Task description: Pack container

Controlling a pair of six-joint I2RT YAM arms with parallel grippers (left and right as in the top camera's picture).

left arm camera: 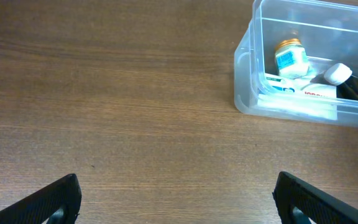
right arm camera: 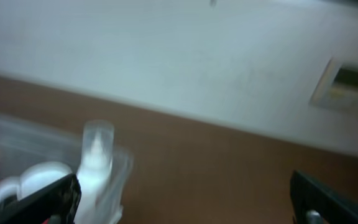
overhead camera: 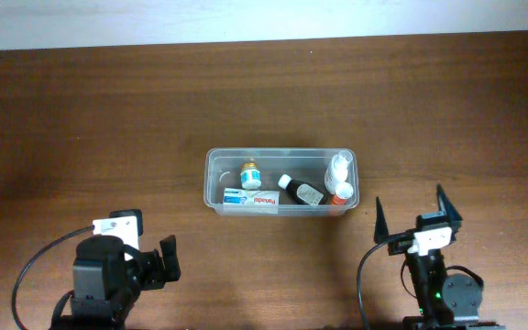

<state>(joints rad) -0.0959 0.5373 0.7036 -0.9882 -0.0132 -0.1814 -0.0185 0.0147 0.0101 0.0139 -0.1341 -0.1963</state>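
Observation:
The clear plastic container (overhead camera: pixel 211 179) sits mid-table and holds a small gold-capped jar (overhead camera: pixel 250 173), a white and blue box (overhead camera: pixel 249 198), a dark bottle (overhead camera: pixel 304 191) and a white spray bottle (overhead camera: pixel 339 177). It also shows at the upper right of the left wrist view (left arm camera: pixel 244 74) and blurred at the lower left of the right wrist view (right arm camera: pixel 17 140). My left gripper (overhead camera: pixel 160 259) is open and empty, near the front edge left of the container. My right gripper (overhead camera: pixel 413 216) is open and empty, just right of and in front of the container.
The brown wooden table (overhead camera: pixel 81 137) ends at a pale wall (overhead camera: pixel 246 18) along the far edge. A wall plate (right arm camera: pixel 344 84) shows in the right wrist view.

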